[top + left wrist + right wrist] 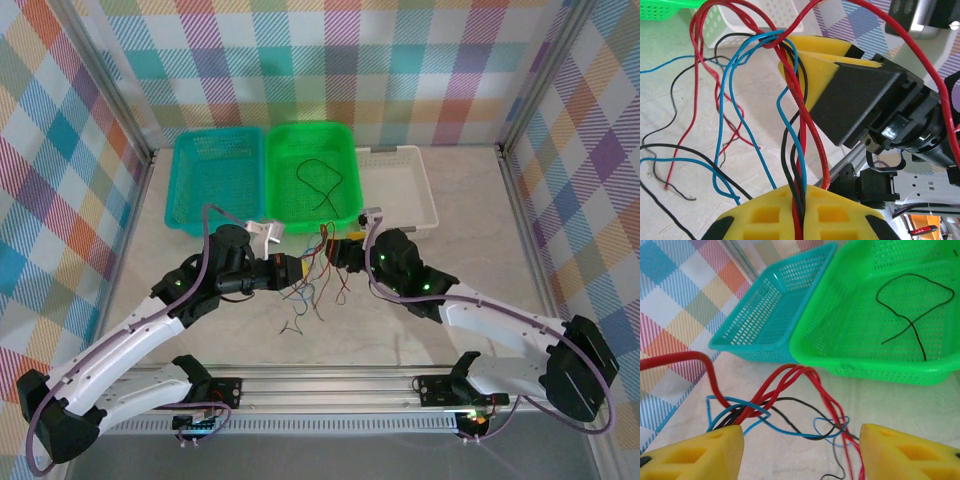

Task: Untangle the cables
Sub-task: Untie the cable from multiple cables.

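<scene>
Top external view puts the teal basket (215,180) at the far left of the table (470,250). Nearer than it, the left gripper (298,268) points rightward into the middle. Seen from its own wrist camera, that left gripper (799,197) is clamped shut on the cables (799,150): red and black strands vanish into the seam between its yellow fingers, and blue ones loop off beside them. The cables (318,278) hang bunched at mid-table between the two grippers, with loose ends trailing toward the near edge and resting on the surface. Beyond the bunch stands the green basket (280,190), with one black cable (322,180) lying alone inside it. Just right of the bunch the right gripper (340,252) faces left. From its wrist camera the right gripper (802,440) stands open, fingers well apart, and red, blue and black cables (785,385) cross the gap without being pinched. The white basket (405,185) sits furthest right. The held stretch runs roughly left to right, from the left pinch up to where the strands twist together right beside a tip of the right gripper. I judge the right arm the nearer one to that knot, so the next pull would want to go rightward along that line, away from the left pinch.
</scene>
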`<state>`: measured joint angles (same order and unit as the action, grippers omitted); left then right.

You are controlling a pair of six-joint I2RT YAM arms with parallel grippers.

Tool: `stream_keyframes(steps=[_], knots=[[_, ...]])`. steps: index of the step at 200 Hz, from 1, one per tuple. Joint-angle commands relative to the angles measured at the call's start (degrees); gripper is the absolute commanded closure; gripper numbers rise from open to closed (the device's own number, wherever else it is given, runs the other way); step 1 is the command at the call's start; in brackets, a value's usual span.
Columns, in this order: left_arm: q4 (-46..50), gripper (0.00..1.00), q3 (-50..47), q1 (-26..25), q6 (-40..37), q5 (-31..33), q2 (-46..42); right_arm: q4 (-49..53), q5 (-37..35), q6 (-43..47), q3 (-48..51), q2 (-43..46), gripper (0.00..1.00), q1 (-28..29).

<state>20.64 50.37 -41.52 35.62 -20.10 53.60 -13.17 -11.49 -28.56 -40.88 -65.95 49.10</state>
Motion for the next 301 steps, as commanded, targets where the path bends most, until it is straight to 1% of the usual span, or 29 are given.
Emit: stream_keyframes(steps=[1, 39, 59, 92, 126, 150, 179, 209, 229, 258, 269, 288, 294, 301], knots=[[-1.17, 1.00, -0.60, -0.69, 0.01, -1.60, 0.29, -8.00, 3.03, 3.31, 1.02, 1.88, 0.36, 0.39], [-0.26, 1.00, 0.24, -0.69, -0.11, -1.76, 1.53, -8.43, 5.38, 5.93, 1.78, 5.55, 0.33, 1.43], [1.81, 1.00, 1.52, -0.72, -0.68, -1.27, 2.54, -3.40, 7.94, 7.89, 0.87, 7.59, 0.32, 1.69], [3.92, 1.00, 3.60, -0.68, -0.22, -1.20, 4.68, 5.18, 6.37, 9.54, -0.10, 9.59, 0.31, 1.93], [3.08, 1.00, 4.56, -0.73, 0.25, -2.64, 5.09, 4.89, 6.50, 9.46, 0.82, 8.39, 0.30, 1.97], [1.78, 1.00, 4.89, -0.74, 1.26, -4.33, 5.45, 1.90, 5.89, 9.37, 0.53, 5.60, 0.30, 2.18], [1.06, 1.00, 4.39, -0.69, 1.74, -6.24, 5.55, -0.75, 0.37, 12.83, -2.08, 2.48, 0.31, 3.22], [2.80, 1.00, 4.01, -0.71, 0.96, -6.32, 4.61, -3.43, -7.76, 18.37, -2.70, 2.17, 0.31, 4.31], [3.11, 1.00, 3.37, -0.76, 0.73, -6.77, 4.14, -4.05, -12.39, 20.15, -3.09, 1.69, 0.31, 4.34], [2.05, 1.00, 2.50, -0.75, 1.15, -7.62, 3.98, -4.37, -11.68, 20.54, -4.54, -1.26, 0.32, 4.34], [2.50, 1.00, 2.63, -0.74, 0.96, -7.59, 3.95, -3.37, -12.89, 20.47, -5.17, -1.72, 0.33, 4.34], [3.06, 1.00, 2.78, -0.75, 0.75, -7.69, 3.23, -4.09, -14.97, 21.45, -4.76, -1.32, 0.37, 4.27], [3.34, 1.00, 2.80, -0.67, 0.53, -7.65, 3.09, -3.56, -15.33, 21.93, -4.98, -1.07, 0.41, 4.25], [3.68, 1.00, 2.85, -0.71, 0.29, -7.52, 2.80, -3.21, -16.09, 22.52, -5.23, -0.75, 0.49, 4.25]])
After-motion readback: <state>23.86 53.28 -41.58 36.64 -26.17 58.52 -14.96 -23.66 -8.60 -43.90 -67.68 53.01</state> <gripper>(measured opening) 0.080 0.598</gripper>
